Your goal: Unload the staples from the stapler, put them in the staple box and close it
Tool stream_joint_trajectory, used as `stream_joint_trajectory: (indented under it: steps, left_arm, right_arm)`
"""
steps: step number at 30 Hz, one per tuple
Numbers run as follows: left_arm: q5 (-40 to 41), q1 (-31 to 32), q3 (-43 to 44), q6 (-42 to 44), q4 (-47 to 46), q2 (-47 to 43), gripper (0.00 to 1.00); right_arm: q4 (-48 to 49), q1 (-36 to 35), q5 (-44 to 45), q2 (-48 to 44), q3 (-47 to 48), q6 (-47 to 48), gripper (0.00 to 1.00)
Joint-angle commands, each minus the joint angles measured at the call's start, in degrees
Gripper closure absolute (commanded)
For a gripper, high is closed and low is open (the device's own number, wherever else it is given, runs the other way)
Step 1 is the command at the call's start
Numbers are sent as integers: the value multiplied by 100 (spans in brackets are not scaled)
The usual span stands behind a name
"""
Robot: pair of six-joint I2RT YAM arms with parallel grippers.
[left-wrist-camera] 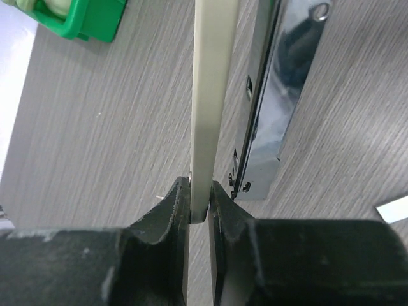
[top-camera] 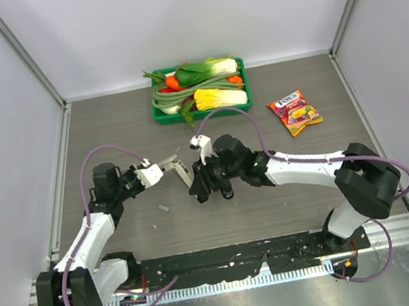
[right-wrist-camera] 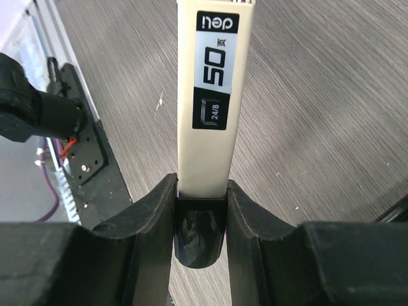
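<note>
The stapler [top-camera: 181, 168] is held just above the table [top-camera: 289, 186] near its middle, between the two grippers and swung open. The left gripper [top-camera: 161, 168] is clamped on the thin edge of its white arm, and the right gripper [top-camera: 197, 188] is clamped across its dark end.

In each wrist view the long axis runs straight away from the fingers. The left wrist camera alone shows the silver rail [left-wrist-camera: 280, 95], lying just beside the white arm and angled slightly off it. The right wrist camera alone shows the printed label facing up.

A short grey strip of staples [top-camera: 163, 205] lies on the table just in front of the left gripper. A green basket of vegetables [top-camera: 161, 117] and a sweets packet [top-camera: 294, 113] sit well behind, apart from both arms.
</note>
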State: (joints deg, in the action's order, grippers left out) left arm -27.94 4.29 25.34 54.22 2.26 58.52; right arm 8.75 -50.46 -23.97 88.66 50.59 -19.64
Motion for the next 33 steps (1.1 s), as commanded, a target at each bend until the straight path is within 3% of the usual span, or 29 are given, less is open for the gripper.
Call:
stream_joint_trajectory:
  steps: [1, 9, 13, 16, 17, 20, 25, 33]
  left_arm:
    - [351, 10, -73, 326, -1359, 10, 100]
    - [351, 150, -249, 695, -1913, 81, 100]
    - [483, 282, -83, 363, -1398, -25, 100]
    - [317, 309, 531, -84, 95, -95, 88]
    - [194, 309, 811, -165, 395, -87, 69]
    - [35, 309, 1173, -446, 1214, -157, 43]
    - [-132, 300, 1481, -912, 1733, -394, 30]
    - [-229, 309, 2053, -1781, 3165, -684, 20]
  right_arm:
    - [-374, -535, 102, -385, 171, 742, 99]
    - [-673, -895, 515, -455, 100, 848, 99]
    - [-647, -922, 1049, -490, 284, 848, 99]
    - [-682, -870, 1508, -350, 881, 935, 99]
    - [-673, -843, 1622, -297, 1248, 927, 99]
    - [-708, -659, 1649, 10, 1917, 857, 99]
    - [-840, -492, 1711, 405, 2577, 786, 99]
    - [-1393, -105, 1738, 942, 3185, 803, 99]
